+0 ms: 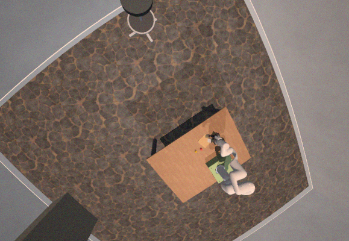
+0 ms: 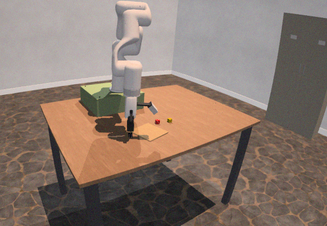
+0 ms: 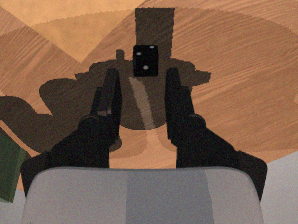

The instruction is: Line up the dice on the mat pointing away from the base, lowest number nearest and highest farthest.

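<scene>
My gripper points straight down with its fingers part open and nothing between them. A black die with white pips lies on the table right under the fingertips, in the arm's shadow beside the left corner of the tan mat. In the exterior view the fingers hide most of this die. A red die and a yellow die lie on the bare wood just beyond the mat's far side, close together.
The arm stands on a green box at the table's back edge. The wooden table stretches well past the dice to the right. A grey cabinet stands by the wall, away from the table.
</scene>
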`<action>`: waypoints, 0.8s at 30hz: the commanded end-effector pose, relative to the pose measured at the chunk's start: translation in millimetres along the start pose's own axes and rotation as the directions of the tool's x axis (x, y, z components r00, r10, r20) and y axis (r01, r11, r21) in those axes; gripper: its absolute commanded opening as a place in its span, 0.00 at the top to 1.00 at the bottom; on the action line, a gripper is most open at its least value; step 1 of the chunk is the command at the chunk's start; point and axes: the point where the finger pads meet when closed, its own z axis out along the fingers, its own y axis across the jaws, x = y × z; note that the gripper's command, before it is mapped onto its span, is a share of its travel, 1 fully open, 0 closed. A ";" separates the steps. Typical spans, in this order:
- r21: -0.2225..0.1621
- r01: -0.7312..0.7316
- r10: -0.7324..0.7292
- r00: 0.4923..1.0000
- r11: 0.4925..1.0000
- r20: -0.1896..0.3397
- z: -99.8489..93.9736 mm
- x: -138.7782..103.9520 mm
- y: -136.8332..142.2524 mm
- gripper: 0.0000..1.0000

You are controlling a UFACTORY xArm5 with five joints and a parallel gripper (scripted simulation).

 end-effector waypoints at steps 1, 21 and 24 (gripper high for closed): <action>-0.004 0.000 0.000 1.000 1.000 -0.001 4.1 0.3 1.6 0.64; -0.004 0.000 0.000 1.000 1.000 -0.001 12.3 0.3 1.6 0.64; -0.004 0.000 0.000 1.000 1.000 -0.001 12.3 0.3 1.6 0.64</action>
